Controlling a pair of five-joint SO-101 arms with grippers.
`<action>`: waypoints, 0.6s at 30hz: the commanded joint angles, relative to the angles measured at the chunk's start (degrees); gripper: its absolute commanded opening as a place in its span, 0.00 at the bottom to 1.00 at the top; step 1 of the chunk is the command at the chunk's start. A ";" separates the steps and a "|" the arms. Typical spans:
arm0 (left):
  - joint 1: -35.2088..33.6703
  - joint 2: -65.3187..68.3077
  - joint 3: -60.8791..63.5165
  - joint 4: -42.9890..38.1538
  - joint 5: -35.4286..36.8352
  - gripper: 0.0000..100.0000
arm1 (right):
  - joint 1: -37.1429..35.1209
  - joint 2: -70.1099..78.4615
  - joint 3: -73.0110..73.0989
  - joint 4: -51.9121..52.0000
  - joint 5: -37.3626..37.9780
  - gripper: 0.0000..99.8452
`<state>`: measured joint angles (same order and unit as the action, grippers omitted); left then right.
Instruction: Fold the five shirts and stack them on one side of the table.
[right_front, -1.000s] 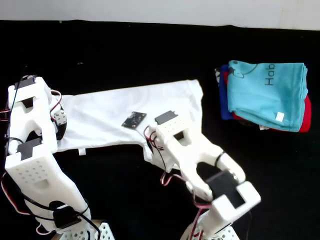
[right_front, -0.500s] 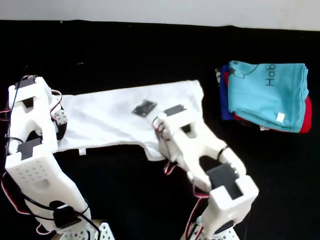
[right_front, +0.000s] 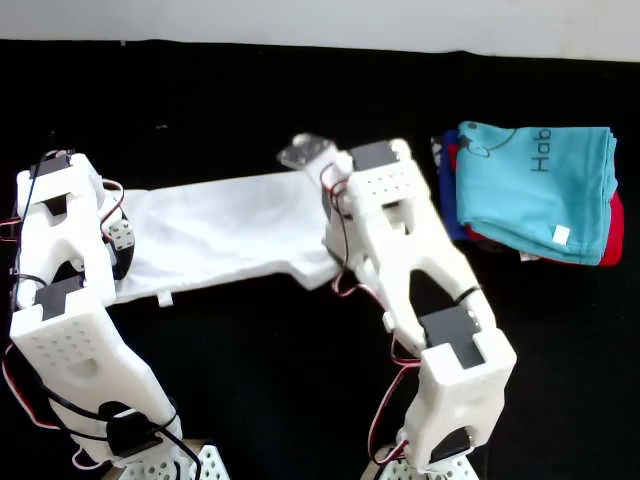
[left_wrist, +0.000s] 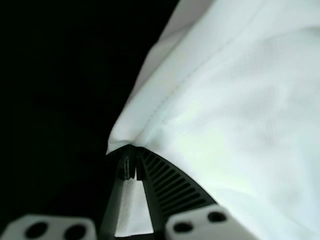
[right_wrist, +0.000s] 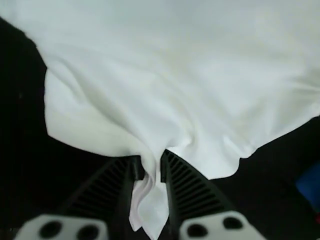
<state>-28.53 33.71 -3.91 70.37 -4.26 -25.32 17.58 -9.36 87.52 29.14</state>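
Observation:
A white shirt (right_front: 220, 235) lies spread across the black table (right_front: 250, 90), left of centre. My left gripper (left_wrist: 132, 155) is shut on the shirt's left edge, pinching a fold of white cloth (left_wrist: 225, 100); in the high view it sits at the shirt's left end (right_front: 120, 245). My right gripper (right_wrist: 149, 167) is shut on a bunched fold of the shirt (right_wrist: 175, 75), at the shirt's right end under the right arm's wrist (right_front: 375, 185). A stack of folded shirts (right_front: 535, 190), teal on top with red and blue beneath, rests at the right side.
The table's far edge meets a pale wall (right_front: 320, 20). Both arm bases stand at the near edge. Bare black tabletop lies behind the shirt and between the two arms.
My right arm has swung away from the near side toward the back, dragging the shirt's right part with it. The left arm has stayed put.

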 joint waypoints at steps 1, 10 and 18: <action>-0.22 0.04 0.04 -2.64 0.26 0.01 | 1.80 2.86 -6.81 -4.00 0.70 0.01; -0.22 0.04 0.04 -2.64 0.26 0.01 | 2.68 25.19 -34.33 -7.78 -5.19 0.17; -0.22 0.04 0.04 -2.64 0.26 0.01 | 3.82 35.21 -58.77 1.10 -14.95 0.20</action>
<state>-28.53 33.71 -3.91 70.37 -4.26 -22.59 52.84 -59.30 84.00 15.87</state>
